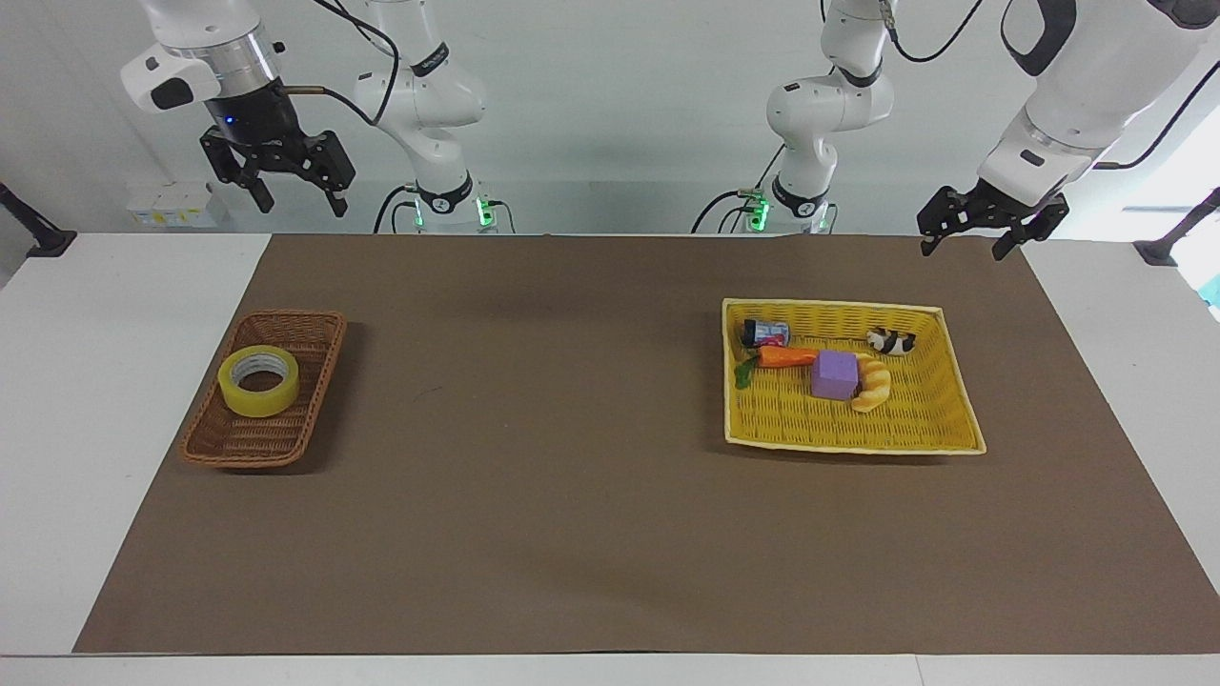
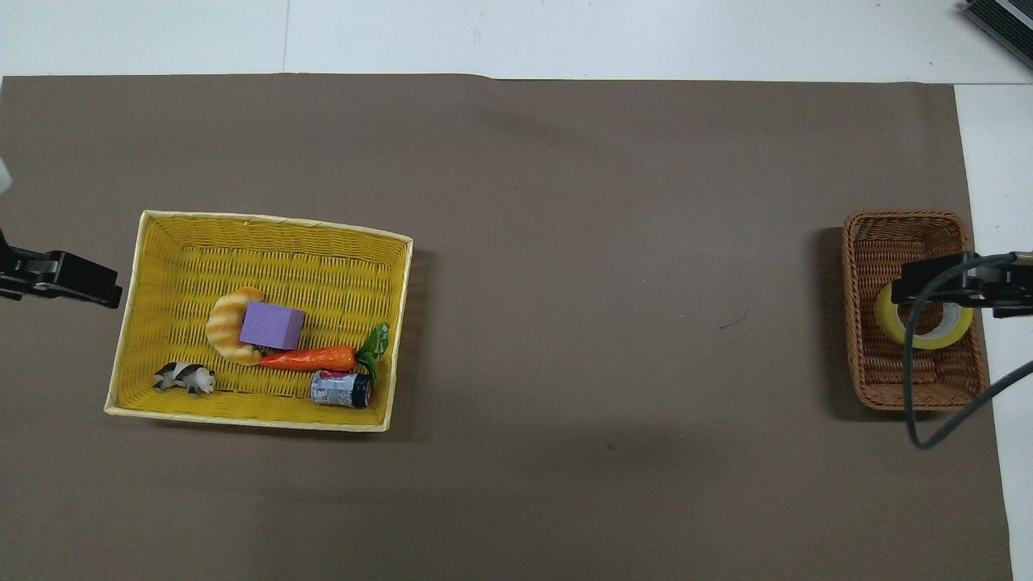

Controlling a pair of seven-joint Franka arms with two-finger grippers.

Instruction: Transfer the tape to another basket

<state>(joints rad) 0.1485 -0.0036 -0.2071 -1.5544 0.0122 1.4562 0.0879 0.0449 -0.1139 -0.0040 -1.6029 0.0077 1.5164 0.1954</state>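
The yellow tape [image 1: 258, 381] lies flat in the brown wicker basket [image 1: 248, 453] at the right arm's end of the table. My right gripper [image 1: 300, 204] is open and empty, raised high above that basket. In the overhead view the right gripper [image 2: 960, 282] covers part of the tape [image 2: 936, 336] in the brown basket [image 2: 912, 391]. My left gripper [image 1: 963, 250] is open and empty and waits in the air beside the yellow basket [image 1: 858, 443], also seen in the overhead view [image 2: 60, 278].
The yellow basket [image 2: 242, 415] holds a purple cube [image 1: 836, 374], a carrot [image 1: 786, 357], a croissant [image 1: 872, 386], a small can [image 1: 765, 332] and a black-and-white toy animal [image 1: 891, 340]. A brown mat [image 1: 534, 476] covers the table between the baskets.
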